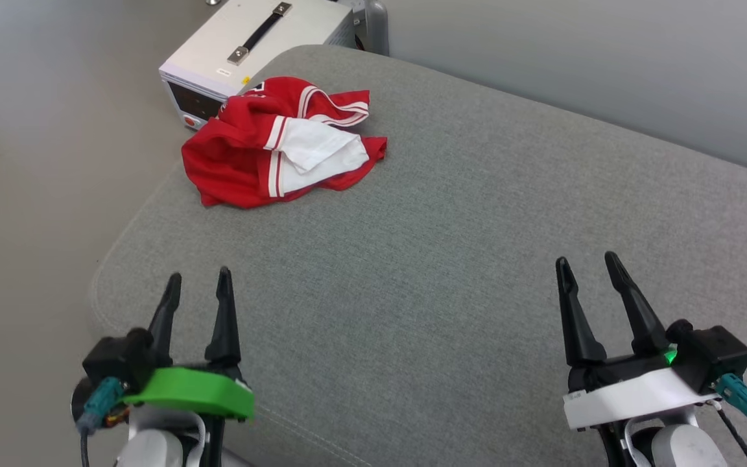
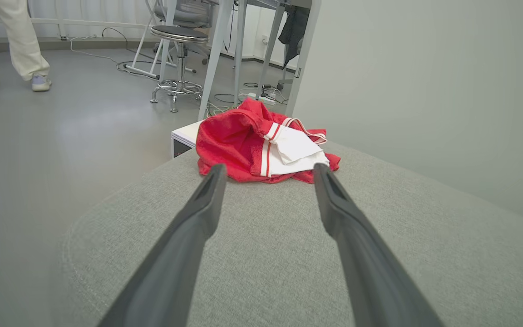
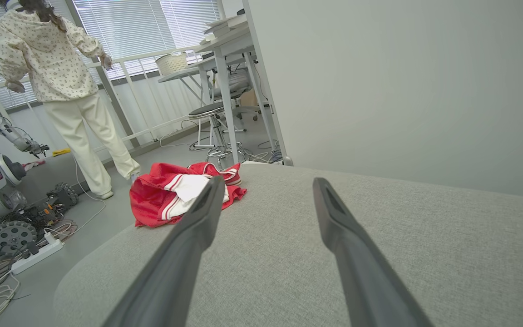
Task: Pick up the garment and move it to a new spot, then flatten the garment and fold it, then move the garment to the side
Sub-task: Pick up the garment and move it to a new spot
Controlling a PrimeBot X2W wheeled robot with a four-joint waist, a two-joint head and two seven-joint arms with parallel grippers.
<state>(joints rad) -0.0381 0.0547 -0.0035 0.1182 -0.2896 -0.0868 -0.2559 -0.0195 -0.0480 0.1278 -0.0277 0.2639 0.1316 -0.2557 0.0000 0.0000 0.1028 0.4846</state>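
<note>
The garment (image 1: pixel 263 146) lies in a crumpled heap on the grey cushion (image 1: pixel 451 246), near its far left corner. Its red body is bunched up and reaches the left edge of the cushion. One white sleeve (image 1: pixel 318 152) is folded over on top of the heap, with the red-and-white striped trim beside it. A little dark lettering shows at the far end of the heap, but it is too small to read.

The left gripper (image 1: pixel 199 274) hovers above the near left corner of the cushion, with its two dark fingers pointing toward the garment. Its jaws are spread apart and there is nothing between them. The right gripper (image 1: pixel 586 258) hovers above the near right part of the cushion. Its jaws are also spread wide and hold nothing. Both grippers are well apart from the garment. In the left wrist view the heap sits between the two fingertips, but further along the cushion.

Just beyond the far left corner of the cushion, a white box (image 1: pixel 244 45) with a dark handle on its top stands on the floor. A plain pale wall (image 1: pixel 607 65) runs behind the far edge of the cushion. In the right wrist view a person (image 3: pixel 61 81) in light clothes stands on the floor past the garment, and a round stool (image 3: pixel 207 111) stands next to a desk (image 3: pixel 225 43).
</note>
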